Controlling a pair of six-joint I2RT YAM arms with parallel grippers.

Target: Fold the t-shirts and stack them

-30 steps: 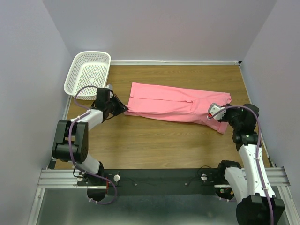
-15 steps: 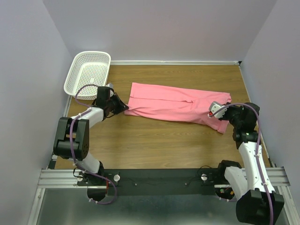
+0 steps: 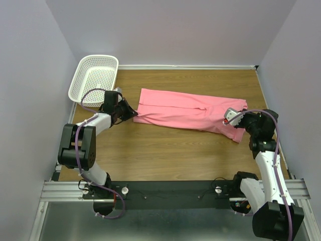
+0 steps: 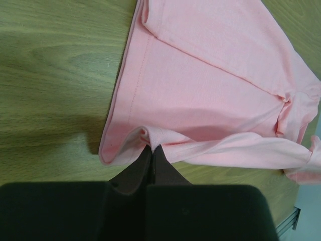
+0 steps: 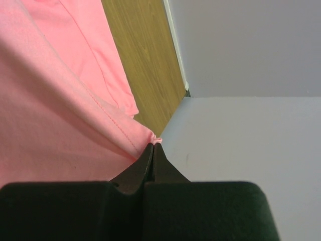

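Wood table (image 3: 165,150), grey walls (image 3: 175,30). Pink t-shirt (image 3: 185,113) lies mid-table, long strip. My left gripper (image 3: 131,114) clamped on its left hem, right gripper (image 3: 234,123) pinching right corner. Thin pinches: I fear cloth slipping out mid-fold.

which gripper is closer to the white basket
Left. The left gripper pinches the t-shirt corner close by the basket; the right gripper grips its opposite end.
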